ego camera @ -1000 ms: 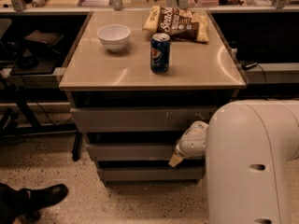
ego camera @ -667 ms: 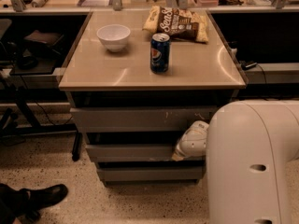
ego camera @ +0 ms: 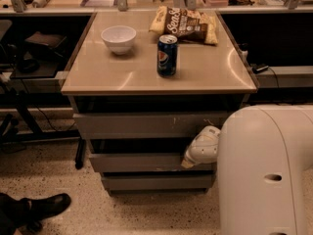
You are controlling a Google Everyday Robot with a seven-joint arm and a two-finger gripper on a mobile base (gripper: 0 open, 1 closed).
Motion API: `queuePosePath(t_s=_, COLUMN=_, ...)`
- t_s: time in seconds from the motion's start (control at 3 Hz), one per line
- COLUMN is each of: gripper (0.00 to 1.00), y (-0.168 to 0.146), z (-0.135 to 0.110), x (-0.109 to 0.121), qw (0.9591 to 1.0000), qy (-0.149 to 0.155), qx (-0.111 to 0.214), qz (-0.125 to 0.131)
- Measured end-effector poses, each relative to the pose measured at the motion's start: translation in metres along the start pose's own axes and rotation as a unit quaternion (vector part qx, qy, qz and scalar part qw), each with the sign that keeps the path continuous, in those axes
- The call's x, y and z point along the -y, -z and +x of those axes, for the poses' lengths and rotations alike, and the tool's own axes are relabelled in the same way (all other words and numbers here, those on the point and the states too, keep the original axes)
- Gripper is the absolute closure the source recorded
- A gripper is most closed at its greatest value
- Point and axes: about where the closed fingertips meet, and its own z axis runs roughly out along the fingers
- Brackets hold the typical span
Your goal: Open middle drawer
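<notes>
A: Status, near to far?

B: The white arm housing (ego camera: 264, 175) fills the lower right foreground. A black shoe (ego camera: 44, 207) is at lower left on the speckled floor (ego camera: 146, 212).

A: And the gripper?

B: The gripper (ego camera: 188, 164) is at the right end of the middle drawer (ego camera: 142, 161), tip against the lower part of its face. It's closing, but I can't tell whether it has hold of anything. Its pale wrist angles up and right into the arm housing.

A: Where does the drawer sit?

B: It's the grey face between the larger top drawer (ego camera: 146, 125) and the narrower bottom drawer (ego camera: 156, 181). There's a dark gap above its face. It has no handle and no markings.

A: What's on top?

B: On the beige cabinet top (ego camera: 205, 75) there's a blue can (ego camera: 167, 55) standing upright near the centre, with a Pepsi-style round logo. A white bowl (ego camera: 118, 38) is behind it to the left, well apart. A chip bag (ego camera: 186, 26) lies flat at the back edge.

A: Any readable text?

B: On the bag, big white letters starting "Sen". The rest is not legible, and there's no readable wording on the can.
</notes>
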Motion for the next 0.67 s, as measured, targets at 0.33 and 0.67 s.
queuePosePath(t_s=0.33, gripper=1.00, y=0.009, z=0.001, x=0.000, qw=0.9999, qy=0.004, qx=0.010, qz=0.002)
queuePosePath(t_s=0.67, gripper=1.00, y=0.015, z=0.011, x=-0.006, qw=0.9998, qy=0.005, qx=0.017, qz=-0.001)
